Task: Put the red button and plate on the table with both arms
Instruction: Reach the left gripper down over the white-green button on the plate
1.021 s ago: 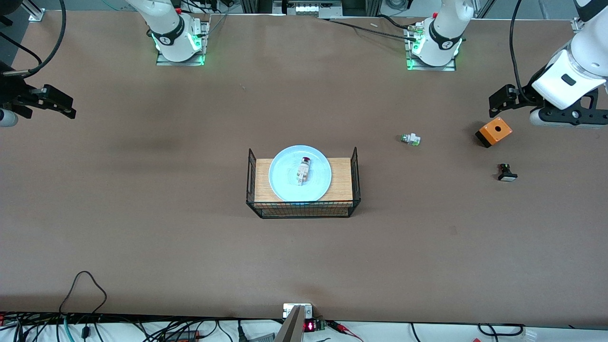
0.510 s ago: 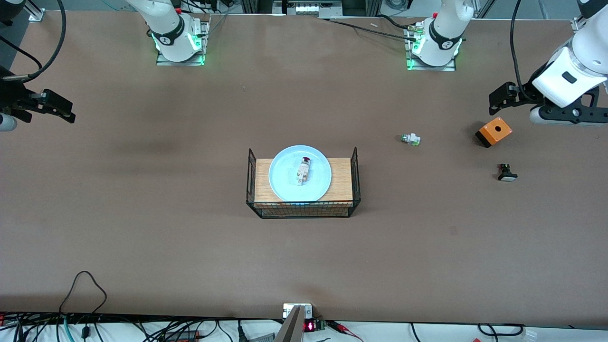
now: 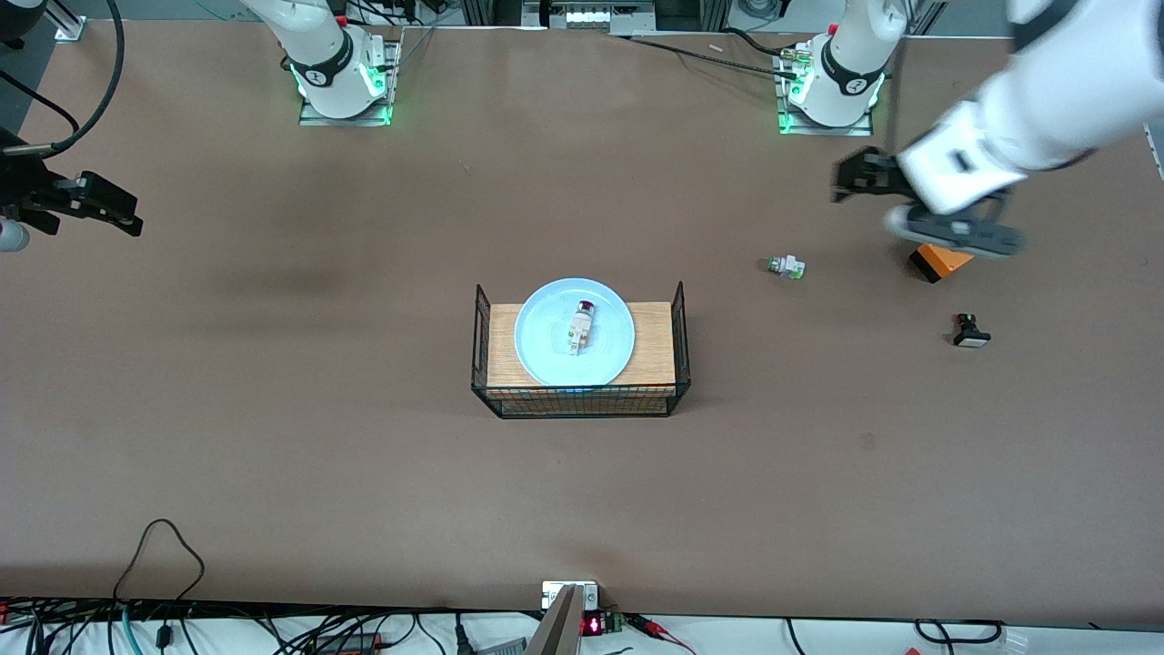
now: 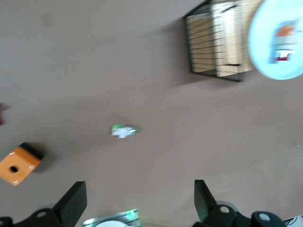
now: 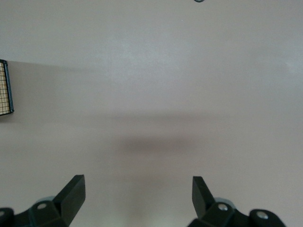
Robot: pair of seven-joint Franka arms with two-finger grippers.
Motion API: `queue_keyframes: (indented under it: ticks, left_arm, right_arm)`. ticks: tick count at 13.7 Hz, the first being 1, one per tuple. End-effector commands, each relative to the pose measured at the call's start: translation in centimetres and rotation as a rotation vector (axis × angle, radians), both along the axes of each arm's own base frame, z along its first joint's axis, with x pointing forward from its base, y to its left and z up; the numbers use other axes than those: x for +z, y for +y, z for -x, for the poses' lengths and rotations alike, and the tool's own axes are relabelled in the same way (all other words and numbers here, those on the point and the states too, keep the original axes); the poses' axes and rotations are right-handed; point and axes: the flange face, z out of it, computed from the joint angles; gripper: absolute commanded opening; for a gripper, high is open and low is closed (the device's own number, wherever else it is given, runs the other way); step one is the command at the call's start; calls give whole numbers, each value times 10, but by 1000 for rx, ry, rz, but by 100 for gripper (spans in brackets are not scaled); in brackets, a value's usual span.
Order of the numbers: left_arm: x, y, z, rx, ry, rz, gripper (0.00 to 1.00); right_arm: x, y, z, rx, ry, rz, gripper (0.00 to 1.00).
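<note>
The pale-blue plate rests on the light-wood board in a black wire basket at the table's middle. The red button lies on the plate, its dark-red cap pointing toward the arm bases. In the left wrist view the plate with the red button shows at the edge. My left gripper is open and empty, up in the air over bare table near the left arm's base; its open jaws show in the left wrist view. My right gripper is open and empty over the right arm's end of the table, also in the right wrist view.
A green-capped white switch lies between the basket and the left arm's end. An orange box sits partly under the left arm. A black switch with a white cap lies nearer the front camera. Black wire basket ends flank the board.
My left arm has swung quickly from the left arm's end of the table toward the middle, now covering part of the orange box. My right gripper has barely moved.
</note>
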Motion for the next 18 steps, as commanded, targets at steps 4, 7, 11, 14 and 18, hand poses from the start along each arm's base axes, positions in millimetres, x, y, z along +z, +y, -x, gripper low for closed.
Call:
queue_keyframes:
  ticks: [4, 7, 11, 14, 18]
  left_arm:
    - [-47, -212, -7, -4, -31, -13, 100]
    - [-83, -263, -16, -6, -146, 58, 100]
    - [-147, -295, -46, -3, -326, 96, 100]
    - [-198, -307, -49, -58, -369, 24, 100]
    - [-216, -318, -38, -109, -375, -20, 100]
  right_arm:
    - [4, -1, -1, -20, -7, -1, 100]
    - [4, -5, -2, -26, -7, -1, 100]
    - [-2, -11, -4, -39, 4, -3, 100]
    - [-3, -13, -5, -42, 4, -3, 100]
    - [-7, -12, -7, -42, 10, -12, 100]
